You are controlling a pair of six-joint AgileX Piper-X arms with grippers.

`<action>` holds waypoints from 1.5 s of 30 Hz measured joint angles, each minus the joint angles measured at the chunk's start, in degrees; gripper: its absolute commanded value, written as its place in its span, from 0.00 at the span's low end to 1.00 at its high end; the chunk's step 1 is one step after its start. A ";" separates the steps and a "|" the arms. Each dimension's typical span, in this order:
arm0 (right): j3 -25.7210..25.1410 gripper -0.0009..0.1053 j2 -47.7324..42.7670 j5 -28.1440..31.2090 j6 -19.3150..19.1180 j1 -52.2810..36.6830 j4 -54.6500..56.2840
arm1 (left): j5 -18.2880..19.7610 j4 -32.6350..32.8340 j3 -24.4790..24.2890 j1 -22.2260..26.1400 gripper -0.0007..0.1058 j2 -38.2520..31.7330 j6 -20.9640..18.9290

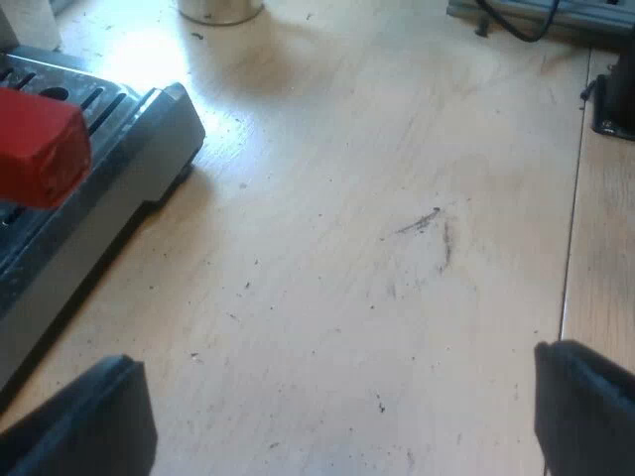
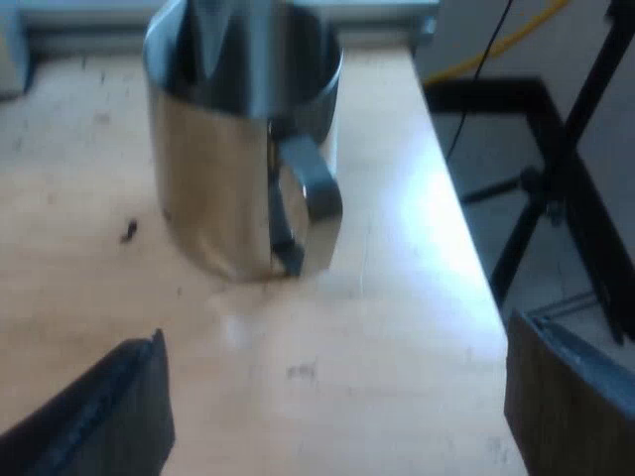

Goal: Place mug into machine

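Note:
A shiny metal mug stands upright on the wooden table, its handle turned toward my right gripper. That gripper is open, a short way from the mug, with nothing between its fingers. My left gripper is open too, low over bare table. Close beside it is the espresso machine's dark drip tray, and the red end of the holder's handle juts out above that tray. The base of a metal vessel stands farther off on the table.
The table's edge runs close past the mug, with black stand legs on the floor beyond it. A seam crosses the tabletop near my left gripper, and a metal rail with a black clamp lies beyond.

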 measured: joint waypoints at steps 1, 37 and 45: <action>0.36 0.64 1.26 0.00 -0.30 0.00 -2.84 | -0.12 0.00 0.00 0.00 0.76 0.00 0.00; 0.04 0.64 50.50 -5.78 1.07 0.00 -49.96 | -0.18 0.46 0.00 0.00 0.76 2.01 0.00; -1.83 0.64 51.91 -14.26 1.07 0.00 -50.15 | -0.18 0.46 0.00 0.00 0.76 2.41 0.00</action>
